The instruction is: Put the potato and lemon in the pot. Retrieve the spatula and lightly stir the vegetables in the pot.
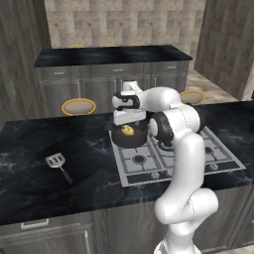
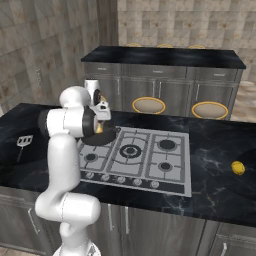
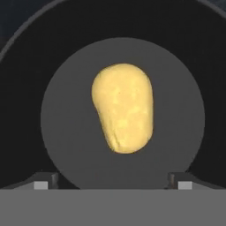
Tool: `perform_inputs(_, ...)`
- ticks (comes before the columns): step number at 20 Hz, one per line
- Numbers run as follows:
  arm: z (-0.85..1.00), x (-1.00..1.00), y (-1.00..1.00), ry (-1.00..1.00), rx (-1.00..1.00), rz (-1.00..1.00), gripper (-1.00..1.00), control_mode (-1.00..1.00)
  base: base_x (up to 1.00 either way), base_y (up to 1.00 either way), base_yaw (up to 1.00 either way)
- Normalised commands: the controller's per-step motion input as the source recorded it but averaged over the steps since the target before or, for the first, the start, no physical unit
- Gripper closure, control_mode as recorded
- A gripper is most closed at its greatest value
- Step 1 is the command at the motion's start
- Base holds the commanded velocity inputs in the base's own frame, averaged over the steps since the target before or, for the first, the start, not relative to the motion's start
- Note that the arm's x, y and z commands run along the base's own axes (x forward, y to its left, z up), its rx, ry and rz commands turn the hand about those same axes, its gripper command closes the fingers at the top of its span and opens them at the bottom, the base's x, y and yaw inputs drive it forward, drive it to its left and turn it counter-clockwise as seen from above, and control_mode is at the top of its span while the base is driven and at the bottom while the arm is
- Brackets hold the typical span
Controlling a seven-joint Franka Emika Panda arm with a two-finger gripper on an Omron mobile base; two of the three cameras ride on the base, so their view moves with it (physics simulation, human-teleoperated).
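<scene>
The pot sits on the hob's rear-left burner, with the gripper directly above it, fingers spread wide and grasping nothing. Inside the pot lies the potato, free of the fingers. The spatula lies on the counter well left of the pot; the lemon lies on the counter far right of it.

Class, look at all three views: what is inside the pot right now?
One yellow lump, the potato, lies on the bare grey floor of the pot, under the open gripper. The other yellow lump, the lemon, sits out on the counter. In the base views the arm hides part of the pot.
</scene>
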Motion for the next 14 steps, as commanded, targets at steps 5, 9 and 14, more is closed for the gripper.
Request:
perform_inputs(5,0.04,-1.00,-0.25,0.00,0.04,-0.07,-1.00,-1.00,0.00,0.00,0.00)
perform_inputs(9,0.19,-1.00,-0.29,0.00,0.10,-0.09,-1.00,-1.00,0.00,0.00,0.00)
perform_inputs(14,0.49,-1.00,-0.15,0.00,0.09,-0.08,-1.00,-1.00,0.00,0.00,0.00)
